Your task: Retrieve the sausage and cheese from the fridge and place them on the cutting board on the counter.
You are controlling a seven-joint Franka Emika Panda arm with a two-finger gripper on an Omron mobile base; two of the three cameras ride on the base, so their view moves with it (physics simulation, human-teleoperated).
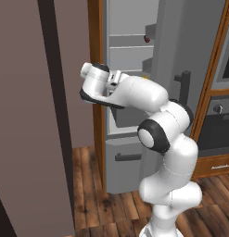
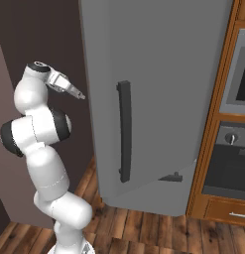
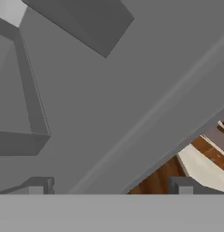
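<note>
The fridge (image 1: 130, 55) stands open, its grey door (image 2: 158, 99) swung out to the right with a dark bar handle (image 2: 124, 139). On an upper shelf lies a small dark red sausage (image 1: 147, 39). Lower down a speck of yellow, the cheese (image 1: 144, 77), peeks over my forearm. My gripper (image 2: 74, 92) is raised in front of the open compartment and points toward the fridge. In the hand view the gripper (image 3: 109, 188) is open, its fingertips (image 3: 36, 188) wide apart with nothing between them, facing grey inner walls. The cutting board is out of view.
A tall brown panel (image 1: 32, 115) stands close on the left. Right of the fridge is a wood-framed oven stack (image 2: 233, 149). The fridge's lower drawer (image 1: 125, 157) is shut. Wooden floor (image 1: 97, 203) runs below.
</note>
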